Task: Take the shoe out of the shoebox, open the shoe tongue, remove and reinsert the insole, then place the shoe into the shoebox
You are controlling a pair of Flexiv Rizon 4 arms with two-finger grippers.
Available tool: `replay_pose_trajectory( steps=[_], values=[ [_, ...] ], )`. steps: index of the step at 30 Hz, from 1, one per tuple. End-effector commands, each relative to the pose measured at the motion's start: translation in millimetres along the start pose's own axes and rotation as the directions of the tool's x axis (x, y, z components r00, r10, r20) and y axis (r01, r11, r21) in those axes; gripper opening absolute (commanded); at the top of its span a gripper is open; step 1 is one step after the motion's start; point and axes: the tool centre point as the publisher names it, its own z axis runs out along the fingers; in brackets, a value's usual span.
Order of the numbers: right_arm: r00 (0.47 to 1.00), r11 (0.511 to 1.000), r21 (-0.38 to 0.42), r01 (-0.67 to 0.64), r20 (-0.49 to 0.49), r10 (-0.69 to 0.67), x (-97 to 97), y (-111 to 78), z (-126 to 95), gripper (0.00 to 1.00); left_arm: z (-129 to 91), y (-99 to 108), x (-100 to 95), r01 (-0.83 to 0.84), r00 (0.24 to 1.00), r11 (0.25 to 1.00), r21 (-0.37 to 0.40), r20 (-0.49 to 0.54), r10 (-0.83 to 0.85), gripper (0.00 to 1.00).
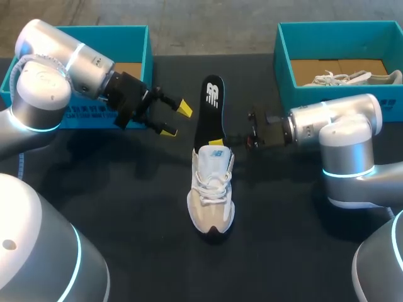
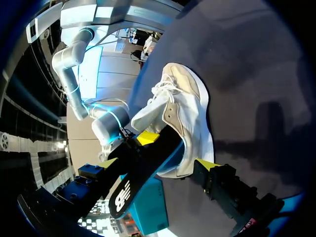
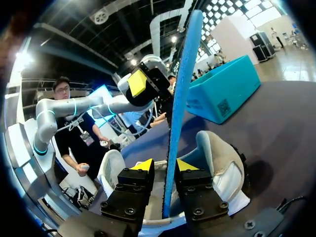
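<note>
Now: white lace-up sneaker (image 1: 212, 195) lying on black bench (image 1: 126, 189), toe toward us, heel away. Long black foam insole (image 1: 211, 104) sticking out of heel opening, continuing sneaker's long axis toward far edge. We are holding right tool part open around it at collar, reaching in crosswise from right. Left tool (image 1: 176, 119) hanging wide open, empty, just left of insole's free end. We are judging next slide as running along that axis.

white shoe (image 1: 212, 195), black insole (image 1: 208, 116)
</note>
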Motion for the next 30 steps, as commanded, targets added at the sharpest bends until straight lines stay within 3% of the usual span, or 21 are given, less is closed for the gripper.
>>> replay_pose_trajectory(
  steps=[1,10,13,14,30],
  values=[
    [1.000,1.000,0.006,0.011,0.003,-0.011,1.5,8.8,1,0.28,1,1,0.2,-0.003,1.000,1.000,0.002,0.001,0.003,1.00],
    [0.999,0.999,0.013,0.035,-0.010,-0.035,-3.8,19.7,8,0.22,0,1,0.4,-0.003,1.000,1.000,-0.002,-0.002,0.003,1.00],
    [0.999,0.999,0.014,0.033,-0.015,-0.033,-4.5,20.3,9,0.02,-2,1,0.4,0.013,1.000,1.000,-0.001,-0.006,-0.013,1.00],
    [0.999,0.999,0.015,0.030,-0.017,-0.030,-5.7,20.3,9,0.00,-3,1,0.3,0.016,1.000,1.000,-0.001,-0.007,-0.016,1.00],
    [0.999,0.998,0.061,-0.031,-0.030,0.033,-2.3,-3.2,11,0.00,-3,18,-6.2,0.014,1.000,1.000,0.017,-0.002,-0.014,1.00]
  ],
)
